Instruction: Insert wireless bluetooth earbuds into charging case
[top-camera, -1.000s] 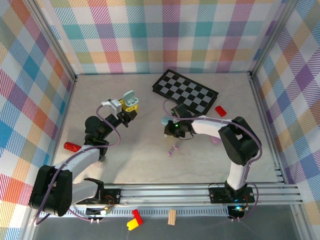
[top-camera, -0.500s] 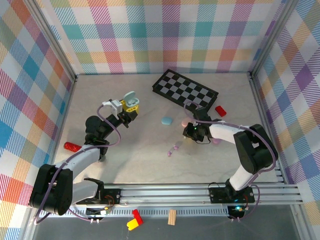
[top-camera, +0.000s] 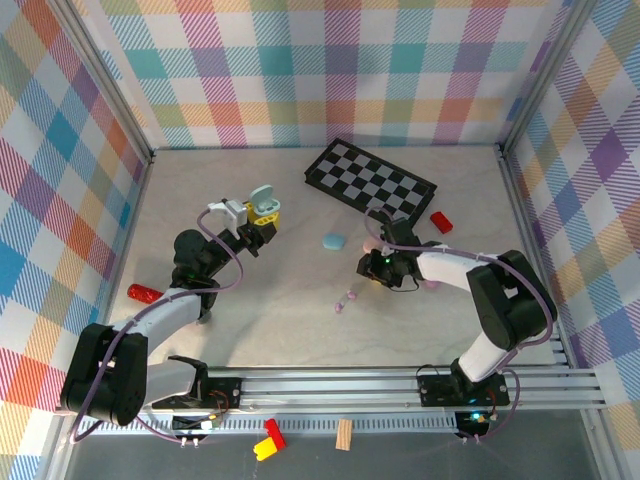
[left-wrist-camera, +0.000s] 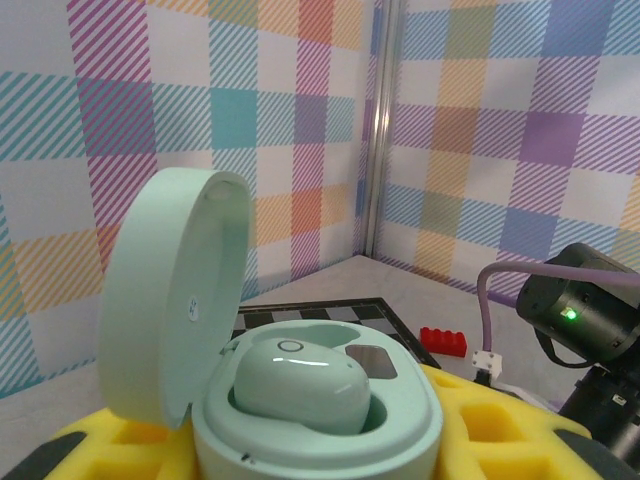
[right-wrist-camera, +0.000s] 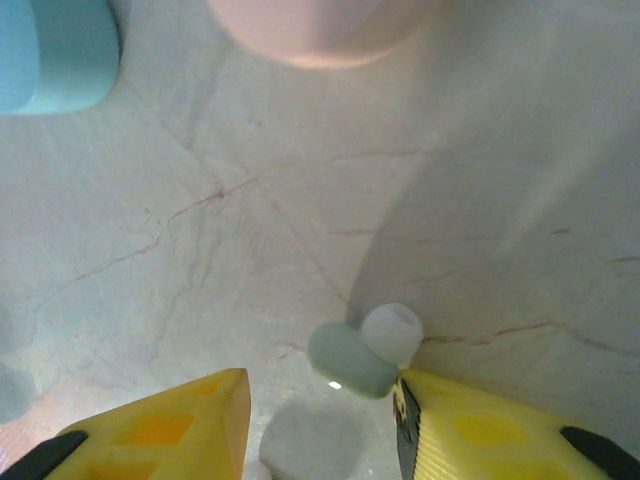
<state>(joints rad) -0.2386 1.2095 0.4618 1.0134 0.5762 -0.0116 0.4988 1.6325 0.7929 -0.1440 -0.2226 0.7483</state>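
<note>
- The left fingers (left-wrist-camera: 490, 425), yellow-padded, clamp an open mint charging case (left-wrist-camera: 320, 430) from both sides; its base is cut off at the picture's lower edge
- One mint earbud (left-wrist-camera: 300, 385) sits in the case; the socket behind it is largely hidden
- The right fingers (right-wrist-camera: 480, 425) stand apart, low over the worktop (right-wrist-camera: 200, 200); a loose mint earbud (right-wrist-camera: 350, 362) with a white tip lies between them, touching one pad
- A blurred pale patch nearer than it cannot be made out
- A blue case (right-wrist-camera: 55, 50) and a pink case (right-wrist-camera: 310, 25) are cut off at the far edge
</note>
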